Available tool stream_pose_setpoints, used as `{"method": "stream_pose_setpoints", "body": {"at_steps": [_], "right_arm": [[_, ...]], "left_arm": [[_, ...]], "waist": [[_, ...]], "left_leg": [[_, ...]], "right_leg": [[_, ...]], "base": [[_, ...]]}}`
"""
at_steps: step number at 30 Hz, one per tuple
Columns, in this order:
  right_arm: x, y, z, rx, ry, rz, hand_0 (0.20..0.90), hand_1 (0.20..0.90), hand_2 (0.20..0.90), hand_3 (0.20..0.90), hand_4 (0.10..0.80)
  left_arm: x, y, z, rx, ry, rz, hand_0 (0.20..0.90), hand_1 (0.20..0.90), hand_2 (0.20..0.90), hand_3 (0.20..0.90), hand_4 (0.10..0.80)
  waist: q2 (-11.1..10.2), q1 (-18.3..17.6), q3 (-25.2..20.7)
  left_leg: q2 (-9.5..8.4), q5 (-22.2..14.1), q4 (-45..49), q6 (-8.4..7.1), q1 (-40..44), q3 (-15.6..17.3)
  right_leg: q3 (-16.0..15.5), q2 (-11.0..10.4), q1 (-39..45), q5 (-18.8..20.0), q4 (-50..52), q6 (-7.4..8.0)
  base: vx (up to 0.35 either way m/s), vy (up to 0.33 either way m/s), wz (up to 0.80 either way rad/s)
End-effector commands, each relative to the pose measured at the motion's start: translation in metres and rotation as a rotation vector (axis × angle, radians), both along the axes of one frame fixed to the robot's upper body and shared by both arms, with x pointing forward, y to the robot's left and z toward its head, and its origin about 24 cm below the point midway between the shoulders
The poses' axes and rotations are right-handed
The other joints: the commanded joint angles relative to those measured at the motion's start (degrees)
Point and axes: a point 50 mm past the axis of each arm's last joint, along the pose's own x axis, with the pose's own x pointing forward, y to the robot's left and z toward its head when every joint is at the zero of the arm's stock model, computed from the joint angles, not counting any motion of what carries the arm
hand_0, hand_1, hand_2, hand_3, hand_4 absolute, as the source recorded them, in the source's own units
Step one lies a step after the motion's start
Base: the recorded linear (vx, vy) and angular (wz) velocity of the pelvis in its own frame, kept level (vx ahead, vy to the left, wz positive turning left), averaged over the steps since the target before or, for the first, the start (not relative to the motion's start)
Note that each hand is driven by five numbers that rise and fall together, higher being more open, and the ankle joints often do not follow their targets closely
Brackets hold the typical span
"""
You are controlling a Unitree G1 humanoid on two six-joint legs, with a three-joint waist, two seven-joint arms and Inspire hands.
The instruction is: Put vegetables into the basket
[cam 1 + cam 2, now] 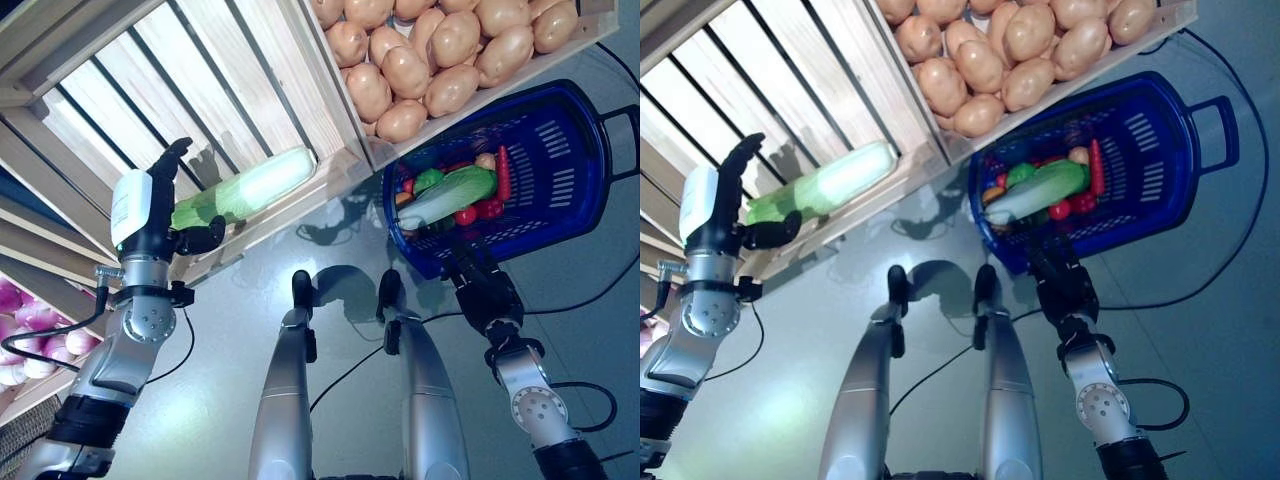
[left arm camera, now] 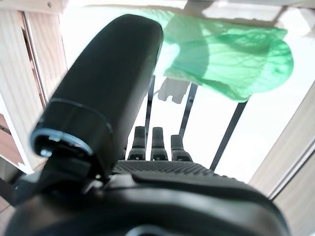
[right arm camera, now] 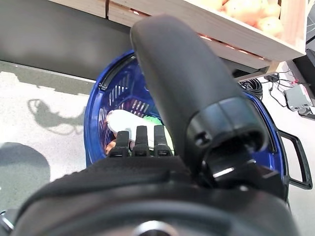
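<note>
A long pale-green cabbage (image 1: 255, 183) lies in a slatted wooden crate (image 1: 150, 70). My left hand (image 1: 150, 215) is at its leafy end, with straight fingers (image 1: 170, 162) beyond the leaf and the thumb (image 1: 205, 237) on its near side. In the left wrist view the green leaf (image 2: 231, 59) shows past the open hand (image 2: 103, 88); I cannot tell whether they touch. The blue basket (image 1: 590, 150) on the floor holds another cabbage (image 1: 450, 193), red peppers (image 1: 503, 172) and other vegetables. My right hand (image 1: 472, 272) is open at the basket's near rim (image 3: 96, 105) and holds nothing.
A crate of potatoes (image 1: 430, 50) stands right behind the basket. Purple onions (image 1: 30, 330) fill a lower bin at the far left. The basket's black handle (image 1: 620, 115) sticks out on the far side. A grey floor (image 1: 300, 250) lies between crates and basket.
</note>
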Motion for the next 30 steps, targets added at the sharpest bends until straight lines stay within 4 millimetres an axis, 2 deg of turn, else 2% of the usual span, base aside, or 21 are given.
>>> {"method": "stream_pose_setpoints", "body": {"at_steps": [1, 8, 9, 10, 12, 13, 21, 22, 23, 24, 30], "right_arm": [[-0.002, -0.002, 0.024, -0.047, -0.159, 0.011, 0.9, 0.9, 0.9, 0.9, 0.8], [0.006, 0.001, 0.028, -0.062, -0.155, 0.034, 0.9, 0.9, 0.9, 0.9, 0.8], [0.009, 0.002, 0.031, -0.064, -0.166, 0.038, 0.9, 0.9, 0.9, 0.9, 0.8], [0.009, 0.002, 0.03, -0.067, -0.157, 0.04, 0.9, 0.9, 0.9, 0.9, 0.8], [0.01, 0.003, 0.029, -0.071, -0.148, 0.044, 0.9, 0.9, 0.9, 0.9, 0.8], [0.012, 0.003, 0.032, -0.073, -0.158, 0.045, 0.9, 0.9, 0.9, 0.9, 0.8], [0.018, 0.008, 0.034, -0.089, -0.154, 0.059, 0.9, 0.9, 0.9, 0.9, 0.8], [0.017, 0.009, 0.031, -0.092, -0.14, 0.063, 0.9, 0.9, 0.9, 0.9, 0.8], [0.019, 0.009, 0.035, -0.092, -0.154, 0.063, 0.9, 0.9, 0.9, 0.9, 0.8], [0.018, 0.009, 0.031, -0.096, -0.139, 0.065, 0.9, 0.9, 0.9, 0.9, 0.8], [0.019, 0.011, 0.032, -0.109, -0.134, 0.069, 0.9, 0.9, 0.9, 0.9, 0.8]], "left_arm": [[0.003, 0.002, 0.039, 0.077, -0.175, 0.028, 0.9, 0.9, 0.9, 0.9, 0.8], [0.018, 0.004, 0.045, 0.211, -0.142, 0.087, 0.9, 0.9, 0.9, 0.9, 0.8], [0.02, 0.004, 0.048, 0.219, -0.141, 0.09, 0.9, 0.9, 0.9, 0.9, 0.8], [0.022, 0.004, 0.045, 0.221, -0.117, 0.082, 0.9, 0.9, 0.9, 0.9, 0.8], [0.027, 0.003, 0.041, 0.21, -0.063, 0.056, 0.9, 0.9, 0.9, 0.9, 0.8], [0.029, 0.002, 0.042, 0.201, -0.05, 0.044, 0.9, 0.9, 0.9, 0.9, 0.8], [0.04, -0.003, 0.03, 0.136, 0.078, -0.017, 0.9, 0.9, 0.9, 0.9, 0.8], [0.04, -0.002, 0.024, 0.131, 0.114, -0.026, 0.9, 0.9, 0.9, 0.9, 0.8], [0.041, -0.003, 0.028, 0.127, 0.105, -0.03, 0.9, 0.9, 0.9, 0.9, 0.8], [0.042, -0.003, 0.023, 0.102, 0.138, -0.047, 0.9, 0.9, 0.9, 0.9, 0.8], [0.045, -0.006, 0.014, 0.008, 0.216, -0.096, 0.9, 0.9, 0.9, 0.9, 0.8]], "waist": [[0.38, -1.07, 0.01], [-0.02, -1.86, 0.01], [-0.1, -2.01, 0.01], [-0.19, -2.18, 0.01], [-0.37, -2.4, 0.01], [-0.35, -2.42, 0.01], [-0.43, -2.92, 0.01], [-0.47, -3.04, 0.01], [-0.4, -2.99, 0.01], [-0.41, -3.09, 0.01], [-0.23, -3.23, 0.01]], "left_leg": [[-2.0, 0.86, -1.01, 1.53, -0.51, 1.6], [-1.4, 1.13, -0.43, 1.28, -1.15, 1.73], [-1.21, 2.77, -0.79, 1.53, -2.51, 2.11], [-1.17, 1.54, -0.47, 1.25, -1.45, 1.91], [-0.91, 1.09, -0.09, 1.18, -1.28, 2.08], [-0.75, 2.69, -0.43, 1.54, -2.66, 2.41], [-0.52, 2.64, 0.01, 1.64, -2.92, 2.66], [-0.57, 0.73, 0.78, 1.35, -1.57, 2.32], [-0.42, 2.56, 0.24, 1.69, -3.06, 2.65], [-0.55, 0.72, 0.95, 1.37, -1.62, 2.3], [-0.42, 0.6, 1.22, 1.45, -1.77, 2.45]], "right_leg": [[-0.07, 0.69, 5.0, -0.44, -2.46, 1.4], [0.29, 0.76, 4.1, -0.1, -1.66, 1.51], [0.07, 0.78, 2.8, 1.43, -2.19, 1.22], [0.32, 0.72, 3.75, 0.4, -1.82, 1.55], [0.37, 0.6, 3.94, 0.09, -1.57, 1.64], [0.14, 0.6, 2.5, 1.54, -1.85, 1.3], [0.59, 0.78, 1.97, 1.42, -1.12, 1.2], [0.85, 0.69, 3.29, -0.31, -0.29, 1.55], [0.59, 0.71, 1.77, 1.32, -0.81, 1.18], [0.93, 0.67, 3.18, -0.38, 0.0, 1.54], [1.0, 0.63, 3.09, -0.6, 0.26, 1.42]], "base": [[0.0, 0.0, 0.0], [-0.008, 0.003, -0.01], [0.016, 0.024, -0.05], [0.018, 0.022, -0.06], [0.03, 0.024, -0.07], [-0.064, 0.031, -0.07], [0.013, 0.021, -0.04], [0.0, 0.0, 0.0], [0.1, 0.019, -0.02], [0.0, 0.0, 0.0], [0.017, 0.003, 0.0]]}}
